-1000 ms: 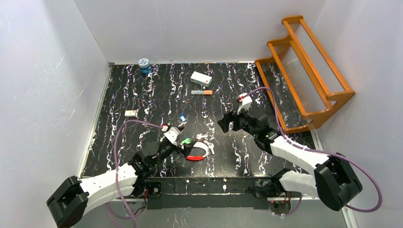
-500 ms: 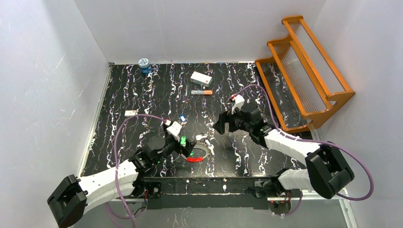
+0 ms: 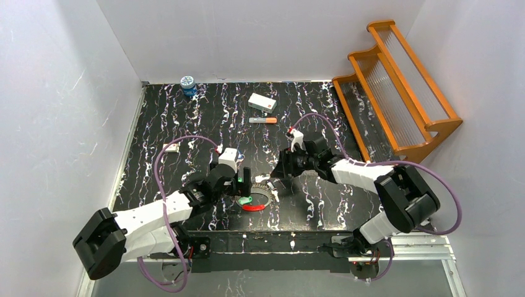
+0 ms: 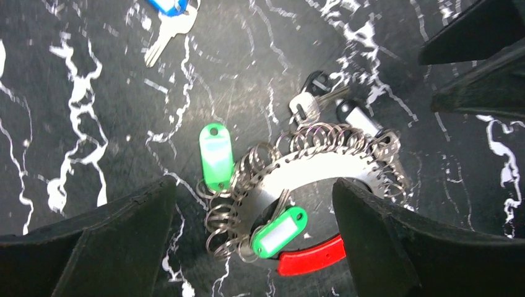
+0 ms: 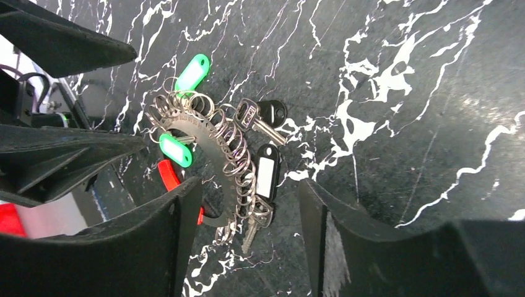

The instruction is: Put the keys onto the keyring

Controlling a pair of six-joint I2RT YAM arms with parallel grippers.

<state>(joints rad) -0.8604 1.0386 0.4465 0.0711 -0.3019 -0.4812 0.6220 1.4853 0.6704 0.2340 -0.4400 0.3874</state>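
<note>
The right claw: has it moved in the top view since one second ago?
Yes. The right claw has moved left, away from the orange rack, and is now close to the keyring.

A black table top (image 3: 186, 124) veined with white streaks fills the floor of a white-walled booth (image 3: 247, 37). An orange wooden rack (image 3: 396, 93) with clear ribbed shelves stands tilted at the right edge, leaning toward the right wall. In the far left corner sits a small jar with a blue lid (image 3: 188, 85). Near the middle of the far side lies a white box (image 3: 262, 102), and just in front of it a grey marker with an orange tip (image 3: 263, 120). A small white block (image 3: 171, 147) lies alone toward the left edge
</note>
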